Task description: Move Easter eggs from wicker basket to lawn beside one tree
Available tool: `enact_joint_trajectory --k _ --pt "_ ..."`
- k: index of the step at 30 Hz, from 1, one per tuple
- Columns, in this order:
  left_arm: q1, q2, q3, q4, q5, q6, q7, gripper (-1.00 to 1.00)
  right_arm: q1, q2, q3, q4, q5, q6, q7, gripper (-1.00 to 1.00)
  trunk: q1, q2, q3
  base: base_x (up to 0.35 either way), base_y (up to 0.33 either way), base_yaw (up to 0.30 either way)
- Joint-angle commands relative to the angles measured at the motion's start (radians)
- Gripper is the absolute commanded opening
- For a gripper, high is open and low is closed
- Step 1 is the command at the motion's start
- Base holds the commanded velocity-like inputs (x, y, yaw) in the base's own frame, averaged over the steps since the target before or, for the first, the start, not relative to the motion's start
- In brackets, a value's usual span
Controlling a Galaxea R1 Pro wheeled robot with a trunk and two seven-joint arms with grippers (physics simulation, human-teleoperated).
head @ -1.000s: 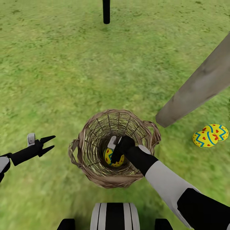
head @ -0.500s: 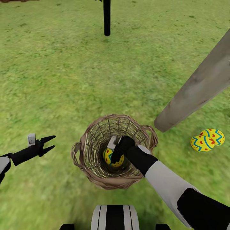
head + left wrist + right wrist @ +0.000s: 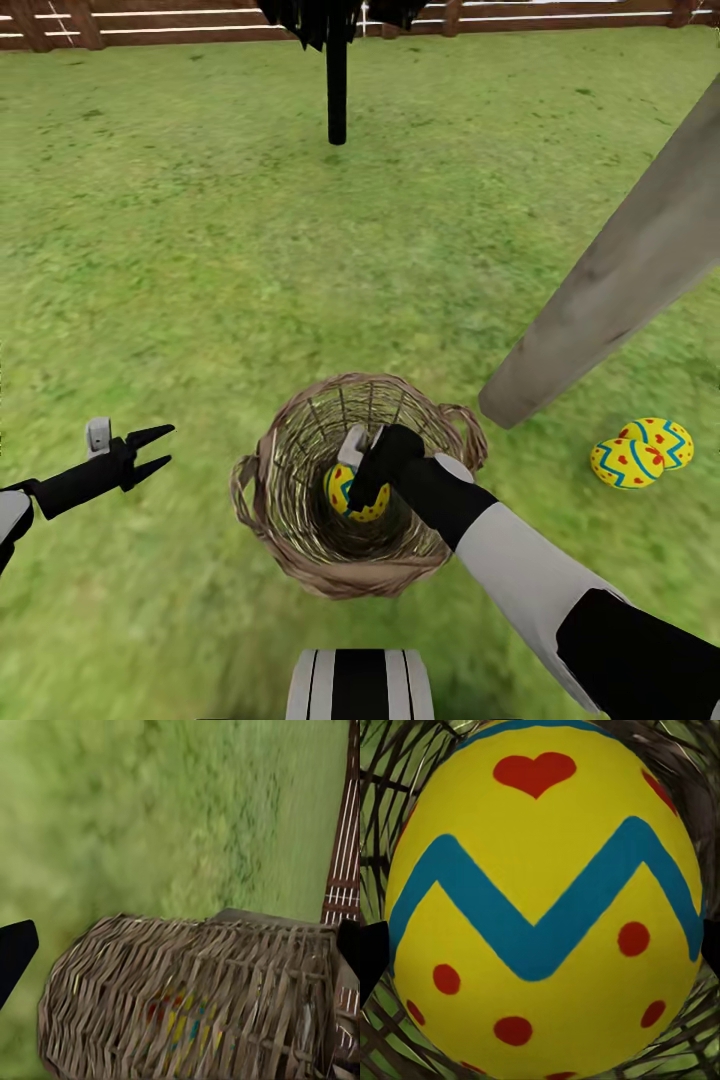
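Right end effector was down inside the wicker basket, fingers either side of the last Easter egg, which sat on the basket floor. In the right wrist view the egg sat between the two dark fingertips at the frame edges, fingers looking snug against its sides; likely gripped, but firm contact couldn't be confirmed. Left end effector hung beside the basket over the lawn, jaws parted, holding nothing. In the left wrist view, the basket's woven wall showed egg colours through the gaps.

Two eggs already lay touching each other on the grass near the foot of the pale grey-beige tree trunk. The dark thin-trunked tree and the wooden fence stood well apart at the back.

Step in hand, judged: lift out the third egg. Do it well by squeezing across the egg's widest part, rising straight up so the arm clears the braided rim without snagging or tipping the basket, then carrying it rightward and setting it low beside the other two eggs so it doesn't roll.
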Motion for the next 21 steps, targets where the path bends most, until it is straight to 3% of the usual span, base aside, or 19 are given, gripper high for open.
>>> enact_joint_trajectory --k 1,6,12,19,21 --pt "0.0 0.0 0.001 0.0 -0.001 0.005 -0.002 1.0 -0.001 0.0 0.001 -0.002 0.01 0.002 0.009 -1.0 -0.001 0.0 0.003 0.0 0.0 0.0" --pt "0.0 0.0 0.001 0.0 0.0 0.005 -0.002 1.0 -0.001 -0.015 -0.006 -0.007 0.009 0.002 0.036 -1.0 -0.003 0.001 0.023 0.0 0.0 0.0" --pt "0.0 0.0 0.001 0.0 -0.003 0.005 -0.002 1.0 -0.001 -0.07 -0.071 -0.055 0.01 0.004 0.113 -1.0 -0.005 0.003 0.046 -0.071 0.0 0.0" --pt "0.0 0.001 0.001 0.0 -0.004 0.005 -0.002 1.0 -0.001 -0.108 -0.084 -0.121 0.007 0.004 0.181 -1.0 -0.009 0.004 0.073 -0.144 0.0 0.0" --pt "0.0 0.001 0.001 0.0 -0.004 0.005 -0.002 1.0 -0.001 -0.11 -0.149 -0.142 0.007 0.003 0.202 -1.0 -0.01 0.005 0.081 -0.003 0.0 0.0"
